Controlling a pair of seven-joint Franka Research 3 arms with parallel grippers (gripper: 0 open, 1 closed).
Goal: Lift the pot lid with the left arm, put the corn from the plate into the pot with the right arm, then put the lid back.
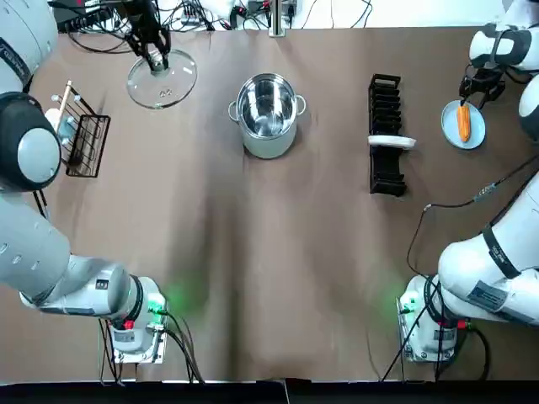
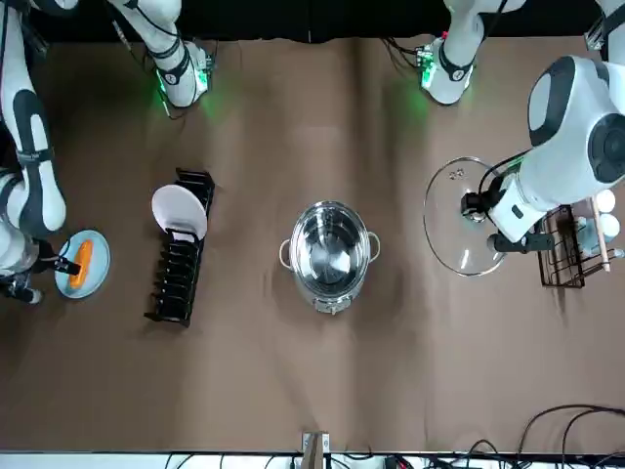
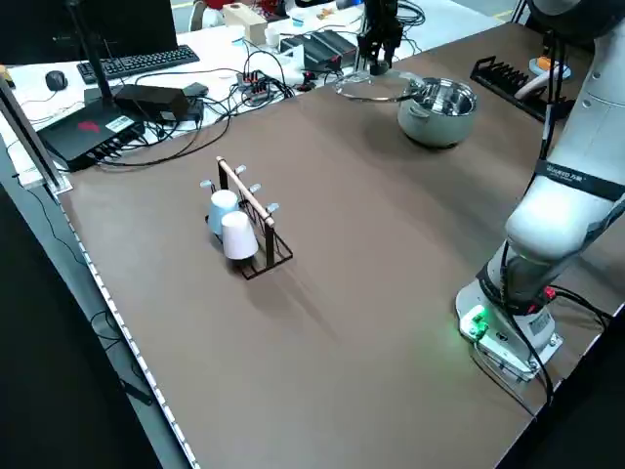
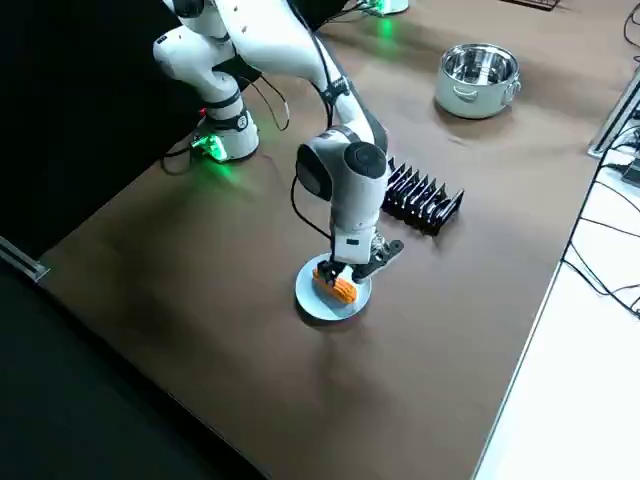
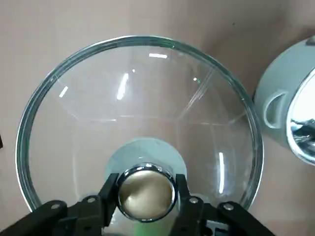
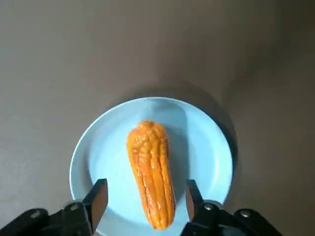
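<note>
One pot (image 1: 268,145), one glass lid (image 1: 174,89), one corn (image 1: 463,122), one blue plate (image 1: 477,135). One black dish rack (image 1: 386,175), holding one white plate (image 1: 392,141). One wire rack (image 1: 88,148), with one blue cup (image 3: 224,205), one white cup (image 3: 239,237).

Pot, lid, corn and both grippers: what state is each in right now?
Pot: uncovered, empty.
Lid: off the pot, beside it.
Corn: lying on the plate, not gripped.
Left gripper: shut on the lid's knob.
Right gripper: open, jaws either side of the corn.
</note>
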